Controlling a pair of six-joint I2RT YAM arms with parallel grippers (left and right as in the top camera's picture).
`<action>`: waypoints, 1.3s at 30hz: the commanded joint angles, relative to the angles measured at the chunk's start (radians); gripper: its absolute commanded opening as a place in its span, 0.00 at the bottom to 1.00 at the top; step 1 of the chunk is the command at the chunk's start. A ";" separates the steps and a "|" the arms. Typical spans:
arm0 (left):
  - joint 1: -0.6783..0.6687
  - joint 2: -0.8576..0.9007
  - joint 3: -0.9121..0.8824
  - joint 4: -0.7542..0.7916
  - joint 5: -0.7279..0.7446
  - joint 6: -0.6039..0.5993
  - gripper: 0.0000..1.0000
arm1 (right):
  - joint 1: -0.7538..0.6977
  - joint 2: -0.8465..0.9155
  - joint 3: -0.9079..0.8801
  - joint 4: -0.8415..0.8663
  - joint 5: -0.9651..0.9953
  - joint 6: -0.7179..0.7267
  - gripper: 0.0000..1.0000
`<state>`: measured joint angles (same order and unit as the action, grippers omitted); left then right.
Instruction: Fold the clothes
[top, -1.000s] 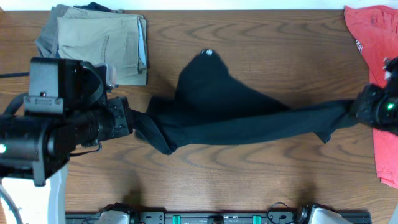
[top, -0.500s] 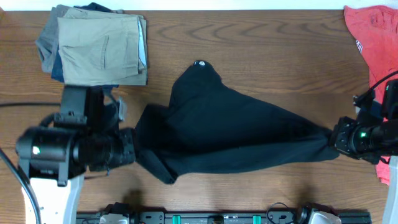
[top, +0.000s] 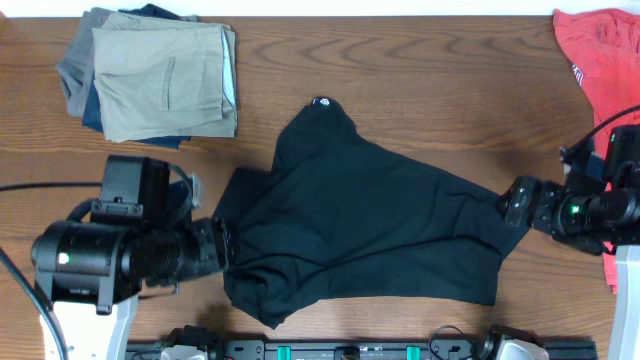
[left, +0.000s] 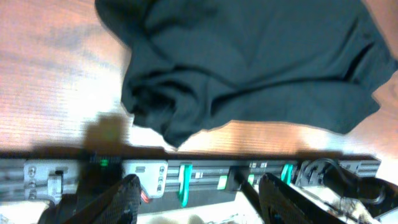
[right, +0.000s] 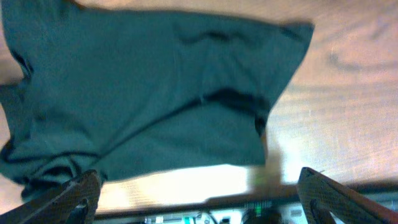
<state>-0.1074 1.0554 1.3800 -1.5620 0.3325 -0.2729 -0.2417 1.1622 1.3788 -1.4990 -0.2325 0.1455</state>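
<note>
Earlier pulled taut, the black garment (top: 360, 225) now lies slack at the centre of the table (top: 420, 60). The left end effector (left: 202, 190) at 8 o'clock and the right end effector (right: 199, 186) at 3 o'clock have opened wide and hold nothing.

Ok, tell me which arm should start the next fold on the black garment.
Left, probably. The left gripper stands open at the bunched near edge of the black garment, which likely needs straightening first. The right gripper, also open, sits by the opposite end, where the cloth already lies flat.
</note>
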 joint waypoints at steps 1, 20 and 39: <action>-0.002 0.037 -0.004 0.060 -0.013 -0.001 0.62 | 0.007 0.010 -0.004 0.049 -0.007 0.008 0.90; -0.014 0.595 -0.063 0.451 -0.001 0.031 0.06 | 0.007 0.288 -0.280 0.394 0.010 0.173 0.09; -0.144 0.922 -0.063 0.666 -0.002 0.029 0.06 | 0.008 0.607 -0.302 0.510 0.038 0.259 0.01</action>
<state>-0.2516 1.9335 1.3205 -0.9066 0.3336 -0.2424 -0.2417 1.7535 1.0832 -0.9966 -0.2047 0.3763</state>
